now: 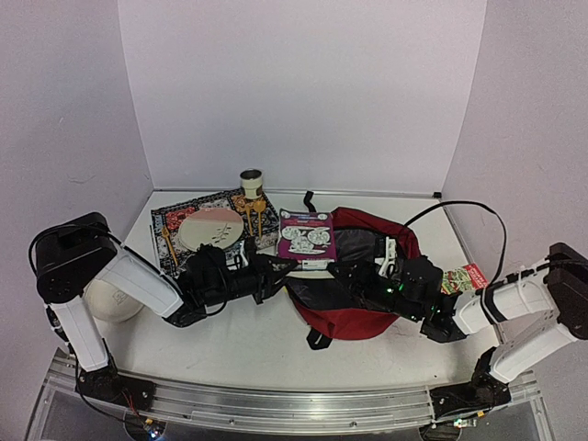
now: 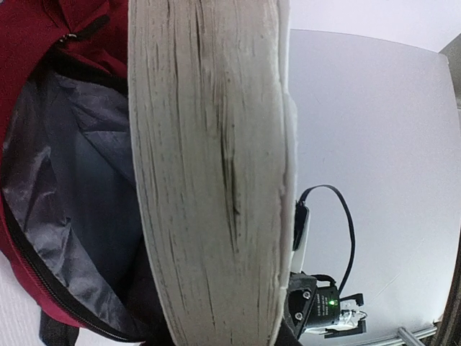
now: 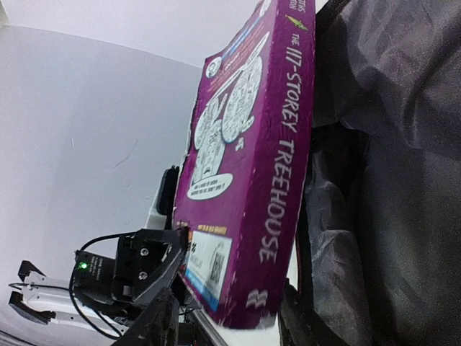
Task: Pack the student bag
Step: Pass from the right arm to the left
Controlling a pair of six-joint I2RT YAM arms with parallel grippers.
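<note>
The student bag (image 1: 363, 317), dark red, lies open in the middle of the table with its grey lining (image 2: 72, 180) showing. A purple book (image 1: 306, 235) hangs over the bag's mouth. My left gripper (image 1: 276, 268) is shut on it, and its pale page edges (image 2: 209, 173) fill the left wrist view. My right gripper (image 1: 349, 274) reaches in from the bag's side. In the right wrist view its fingers (image 3: 155, 321) stand open on either side of the book's lower corner (image 3: 245, 288), with a gap on the cover side.
A patterned mat (image 1: 175, 216) at the back left carries a pink plate (image 1: 209, 228) and wooden spoons (image 1: 253, 216). A tin (image 1: 251, 180) stands behind them. A white rounded object (image 1: 115, 299) lies near the left arm. A red-green book (image 1: 464, 278) sits by the right arm.
</note>
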